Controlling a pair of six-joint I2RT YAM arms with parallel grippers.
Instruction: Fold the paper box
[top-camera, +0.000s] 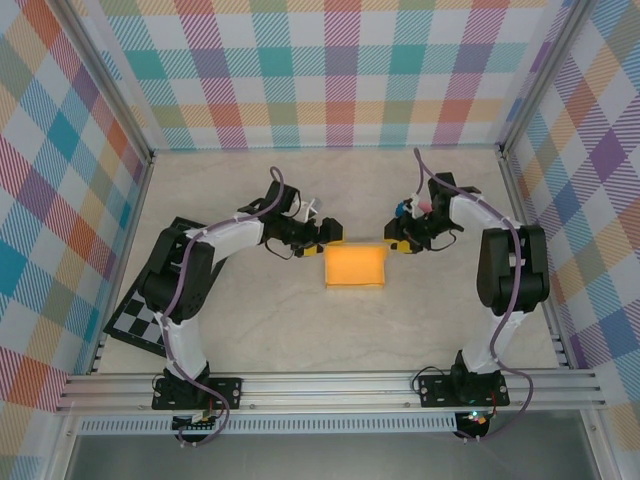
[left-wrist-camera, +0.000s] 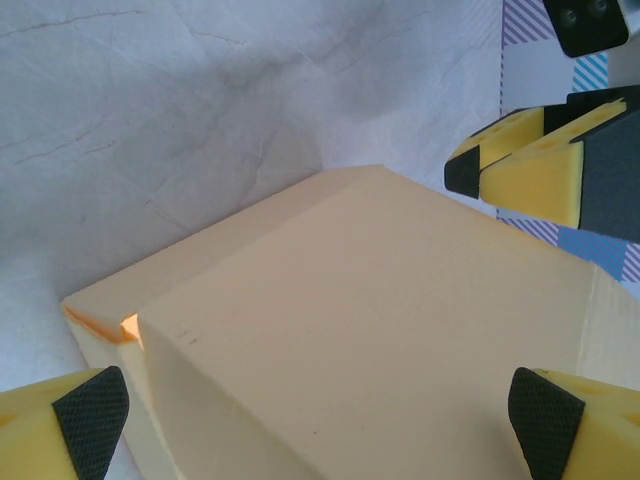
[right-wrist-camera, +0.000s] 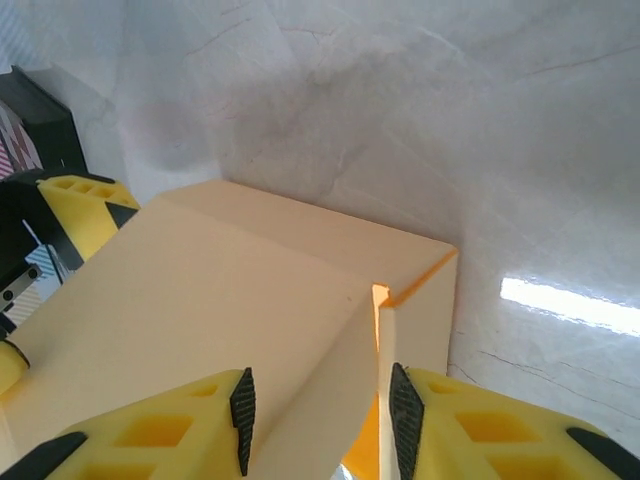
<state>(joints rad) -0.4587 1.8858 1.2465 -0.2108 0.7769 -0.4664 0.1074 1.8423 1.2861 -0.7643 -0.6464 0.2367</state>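
In the middle of the pale bench, a yellow-orange thin-card paper box lies flat as a small closed rectangle, its long side running left to right. The two arms reach in from either side and meet at its far edge. The left gripper is at the far left corner and the right gripper at the far right corner.

From the left wrist, the left gripper has its jaws spread wide and released. One black-padded yellow fingertip sits just outside the box's side wall and the other is near the opposite side, with the box between them and nothing grasped. A corner seam there gapes slightly, showing brighter orange.

From the right wrist, the right gripper has its jaws partly closed astride an end edge of the box. One pad is on the top-panel side and the other just outside the end wall. I cannot tell whether they actually clench the card.

A black-and-white checkered board lies at the bench's left edge, partly under the left arm and well apart from the box.
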